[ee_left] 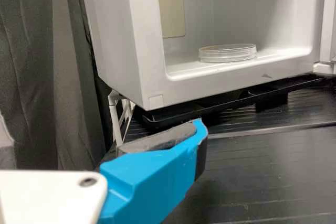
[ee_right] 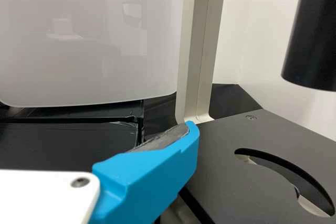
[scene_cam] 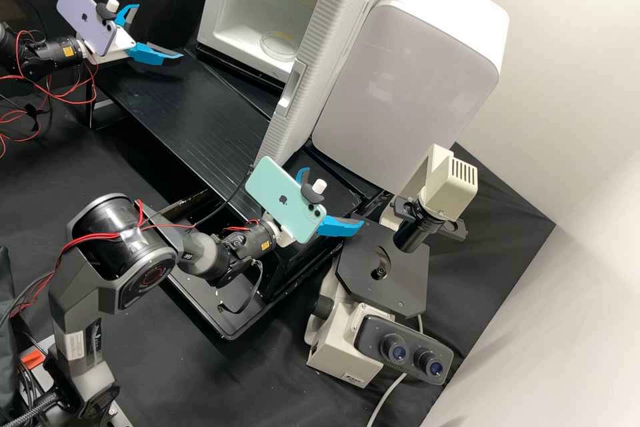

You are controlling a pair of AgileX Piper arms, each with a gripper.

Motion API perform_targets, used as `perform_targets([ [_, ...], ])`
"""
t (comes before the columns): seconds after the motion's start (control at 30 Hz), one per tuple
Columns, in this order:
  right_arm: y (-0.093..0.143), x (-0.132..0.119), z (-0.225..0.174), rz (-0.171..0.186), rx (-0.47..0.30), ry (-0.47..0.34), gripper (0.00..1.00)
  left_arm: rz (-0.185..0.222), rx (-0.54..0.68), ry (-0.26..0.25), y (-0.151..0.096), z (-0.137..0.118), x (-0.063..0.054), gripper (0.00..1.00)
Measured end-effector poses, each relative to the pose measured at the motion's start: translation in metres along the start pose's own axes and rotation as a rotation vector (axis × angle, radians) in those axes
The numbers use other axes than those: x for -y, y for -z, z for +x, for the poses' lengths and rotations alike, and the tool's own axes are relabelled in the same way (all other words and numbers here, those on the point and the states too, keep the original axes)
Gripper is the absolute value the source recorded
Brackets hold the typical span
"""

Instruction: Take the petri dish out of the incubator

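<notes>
- The clear, round, shallow plastic petri dish (scene_cam: 279, 45) lies flat on the floor of the white box-shaped incubator (scene_cam: 223, 7). It sits toward the front of the chamber, just behind the low front lip. In the left wrist view the petri dish (ee_left: 227, 52) sits alone on that floor.
- The incubator's thick white door (scene_cam: 400, 73) stands swung wide. The chamber mouth therefore opens over the black ribbed tabletop (scene_cam: 187, 113), on the left arm's side.
- The left tool (scene_cam: 159, 30) hangs above the far end of the tabletop, released, with its two blue fingers spread and nothing between them. Its lower blue finger (ee_left: 157, 171) points roughly at the incubator. The dish lies ahead of it, across a bare stretch of tabletop and inside the mouth.
- The right tool (scene_cam: 331, 199) is likewise released and empty. It sits at the edge of the black stage (ee_right: 252, 156) of the beige microscope (scene_cam: 360, 340), on the outer side of the door. The door stands between it and the dish.
- By my reading, the left arm is both nearer and unobstructed, so the reach falls to it.
- The dish is round and has no long axis to line up with. The approach is probably set by the mouth alone: go in level over the lip, with one finger on either side of the rim.
</notes>
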State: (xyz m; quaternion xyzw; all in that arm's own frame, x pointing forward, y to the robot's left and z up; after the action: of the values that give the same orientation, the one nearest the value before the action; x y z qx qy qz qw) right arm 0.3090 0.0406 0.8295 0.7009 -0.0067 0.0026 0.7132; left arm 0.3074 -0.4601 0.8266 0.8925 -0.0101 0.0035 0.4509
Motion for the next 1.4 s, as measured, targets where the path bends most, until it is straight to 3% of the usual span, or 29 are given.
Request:
perform_targets([
  [0.37,0.0,0.0,0.0,0.0,0.0,0.0,1.0,0.008,-0.009,-0.003,0.005,0.001,-0.001,1.0],
  [0.5,0.0,0.0,0.0,0.0,0.0,0.0,1.0,0.005,-0.09,-0.023,0.029,0.01,-0.005,1.0],
  [0.6,0.0,0.0,0.0,0.0,0.0,0.0,1.0,-0.018,-0.179,-0.033,0.051,0.013,-0.007,1.0],
  [0.73,0.0,0.0,0.0,0.0,0.0,0.0,1.0,-0.034,-0.217,-0.038,0.058,0.014,-0.007,1.0],
  [1.07,0.0,0.0,0.0,0.0,0.0,0.0,1.0,0.002,-0.142,-0.024,0.046,0.016,-0.005,1.0],
  [1.4,0.0,0.0,0.0,0.0,0.0,0.0,1.0,-0.024,0.043,-0.024,0.009,0.012,-0.011,1.0],
])
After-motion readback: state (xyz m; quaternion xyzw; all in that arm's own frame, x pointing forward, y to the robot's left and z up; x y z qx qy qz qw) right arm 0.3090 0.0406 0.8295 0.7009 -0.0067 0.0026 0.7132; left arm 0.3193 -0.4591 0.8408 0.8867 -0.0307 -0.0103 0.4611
